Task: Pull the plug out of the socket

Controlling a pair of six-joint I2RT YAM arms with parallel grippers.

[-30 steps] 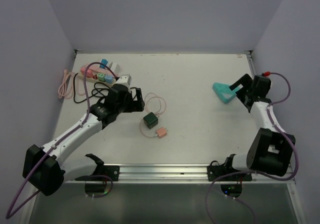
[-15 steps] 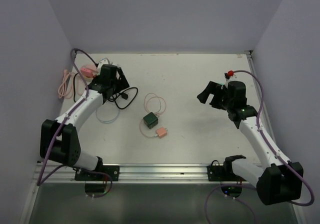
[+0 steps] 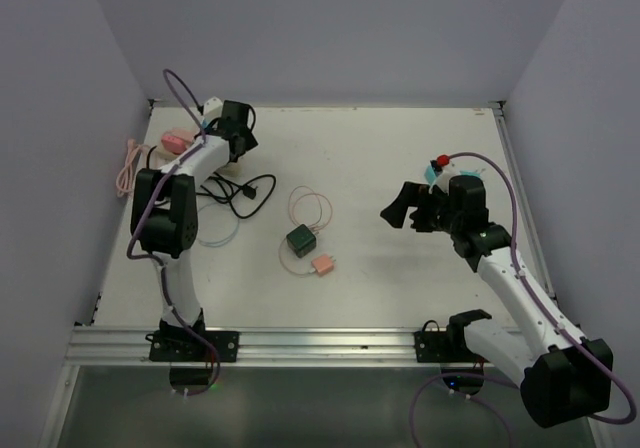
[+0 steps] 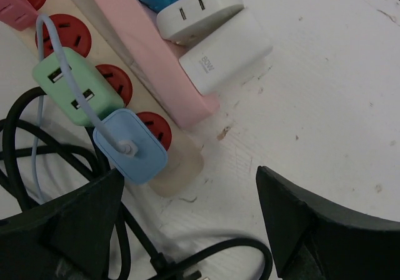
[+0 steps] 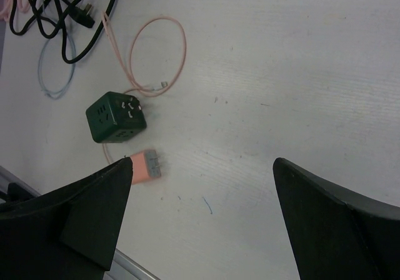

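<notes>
The white surface (image 3: 380,148) carries everything. The left arm (image 3: 160,223) reaches to the far left corner. The right arm (image 3: 515,278) bends inward over the right half.

A cream power strip (image 4: 181,164) with red sockets lies in that far left corner, with a pink strip (image 4: 144,49) touching its side. The left end effector (image 4: 189,174) hovers above the cream strip's end, fingers spread wide and gripping nothing. A coiled black cable (image 4: 12,161) lies beside the strip.

A dark green cube socket (image 5: 115,116) sits near the middle of the surface, below and to one side of the right end effector (image 5: 201,162), which is fully spread and empty.

A green adapter (image 4: 78,86) and a light-blue plug (image 4: 131,145) are seated in neighbouring red sockets. In the left wrist view the light-blue plug lies just ahead of the finger on the left side, not touching it. A salmon plug (image 5: 147,165) lies loose just beside the cube.
</notes>
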